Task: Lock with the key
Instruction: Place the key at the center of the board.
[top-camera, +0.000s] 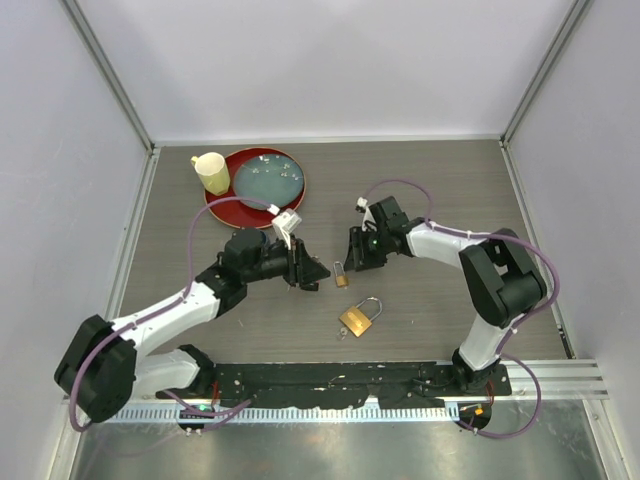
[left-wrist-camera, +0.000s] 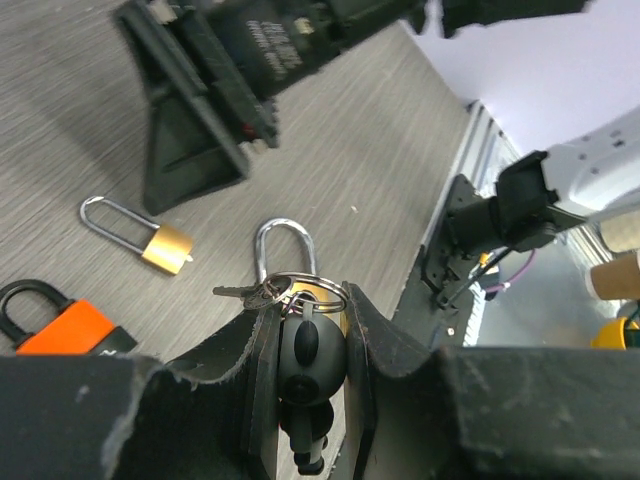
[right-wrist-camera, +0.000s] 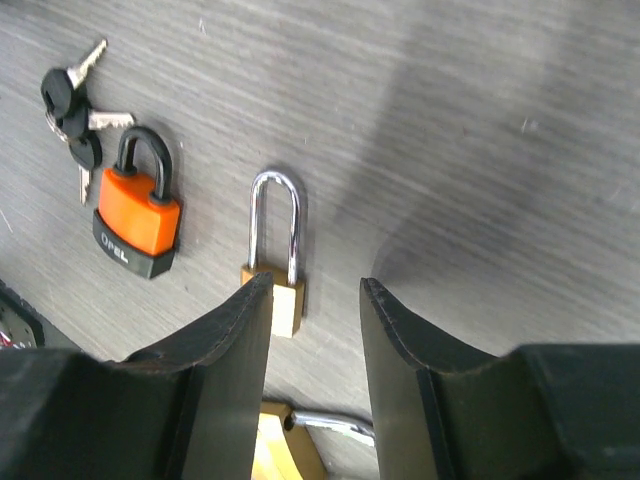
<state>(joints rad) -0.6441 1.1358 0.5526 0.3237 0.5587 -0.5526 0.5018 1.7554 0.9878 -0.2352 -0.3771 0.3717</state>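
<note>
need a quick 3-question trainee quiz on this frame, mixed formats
1. True or false: the left gripper grips a metal key ring.
2. How many padlocks show in the right wrist view? A) two B) three C) four
3. Fill in: the right gripper has its jaws ____, with nothing between them.

Key: 1 true. 2 B: orange plastic-cased padlock, small brass padlock, large brass padlock. 3 open.
</note>
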